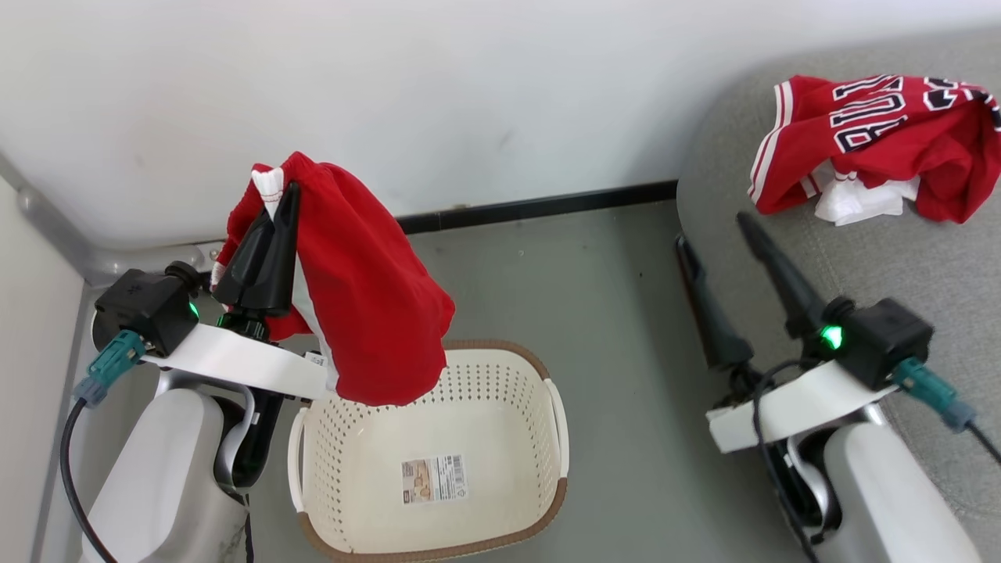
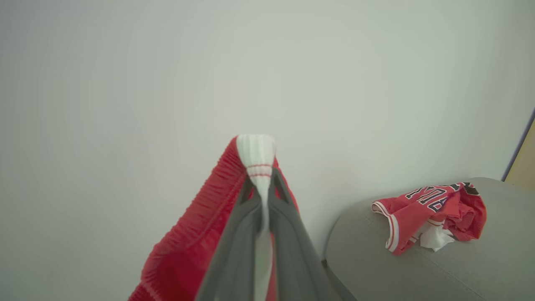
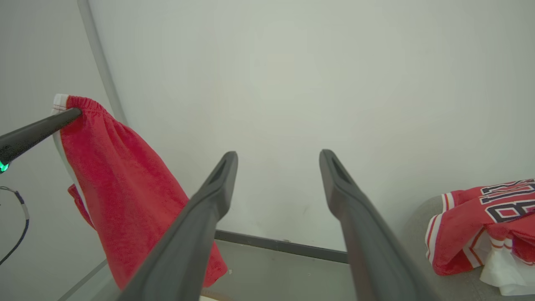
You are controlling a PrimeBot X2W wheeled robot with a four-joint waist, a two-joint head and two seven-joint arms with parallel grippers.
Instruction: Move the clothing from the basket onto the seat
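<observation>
1. Shorts [image 1: 367,313], red with a white stripe, are pinched at the waistband by the left gripper [image 1: 290,190]. Its two dark fingers are pressed tight together on the cloth, and a tuft of white trim pokes out above the tips.
2. From that pinch the garment hangs at a slant, its lower end off to the right. The lower hem dangles over the back rim of the basket [image 1: 559,438] and appears to hang clear of it.
3. Inside, the basket is bare except for a sticker label [image 1: 435,478] on its bottom, so nothing more seems left to lift out.
4. Further to the robot's right, the right gripper [image 1: 712,229] holds nothing. Its fingers are spread wide and it is poised at the near edge of the seat [image 1: 860,266].
5. Beyond those tips the jersey [image 1: 876,133] lies crumpled on the seat, well apart from the shorts.
6. The coming move turns on one relation: the seat lies to the robot's right of the loaded left gripper, across a stretch of floor [image 1: 610,297]. The right arm is nearer the seat, but the left arm has the load. The carry probably goes sideways to the right, high enough for the hem to clear the basket rim, and it must pass the idle right gripper standing between.
</observation>
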